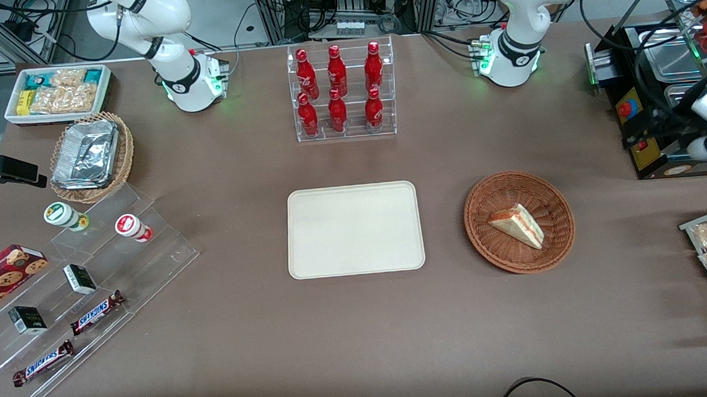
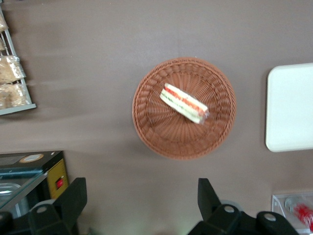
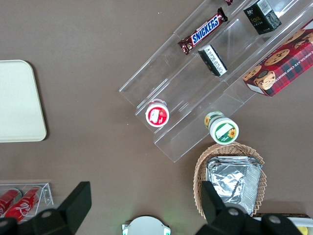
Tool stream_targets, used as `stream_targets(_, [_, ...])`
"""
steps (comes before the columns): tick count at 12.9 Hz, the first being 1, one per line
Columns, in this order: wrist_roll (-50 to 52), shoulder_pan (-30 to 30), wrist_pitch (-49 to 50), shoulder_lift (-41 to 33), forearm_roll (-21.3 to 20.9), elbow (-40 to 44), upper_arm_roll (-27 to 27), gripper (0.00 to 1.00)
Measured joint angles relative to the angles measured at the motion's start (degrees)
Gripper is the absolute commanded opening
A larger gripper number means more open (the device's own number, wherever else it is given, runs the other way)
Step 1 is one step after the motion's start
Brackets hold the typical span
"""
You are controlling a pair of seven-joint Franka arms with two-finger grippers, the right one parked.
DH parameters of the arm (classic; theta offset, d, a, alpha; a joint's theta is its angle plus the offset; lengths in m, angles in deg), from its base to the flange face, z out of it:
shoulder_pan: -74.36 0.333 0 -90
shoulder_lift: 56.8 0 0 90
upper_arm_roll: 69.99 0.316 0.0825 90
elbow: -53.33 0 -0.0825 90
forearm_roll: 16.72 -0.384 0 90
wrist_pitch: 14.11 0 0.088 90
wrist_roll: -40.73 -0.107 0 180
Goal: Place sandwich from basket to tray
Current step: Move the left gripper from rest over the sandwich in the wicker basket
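Your table (image 1: 360,341) shows bare brown cloth on all sides of the tray (image 1: 355,229), which lies flat beside the basket (image 1: 555,246) with a strip of cloth between their rims; the basket sits toward the working arm's end. The rack of 6 red bottles (image 1: 341,91) stands farther from the front camera than the tray, well apart from both. The sandwich (image 1: 517,225) lies on its side in the basket, and the gripper (image 2: 142,196) hangs high above the table near the basket, fingers spread wide and holding nothing.
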Motion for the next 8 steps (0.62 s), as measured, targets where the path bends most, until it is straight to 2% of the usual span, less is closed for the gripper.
stream_targets(4, [17.3, -0.2, -17.8, -0.8, 0.3, -15.2, -3.0, 1.0])
stream_targets(8, [37.0, -0.5, -31.5, -1.6, 0.3, -27.5, -6.6, 1.0])
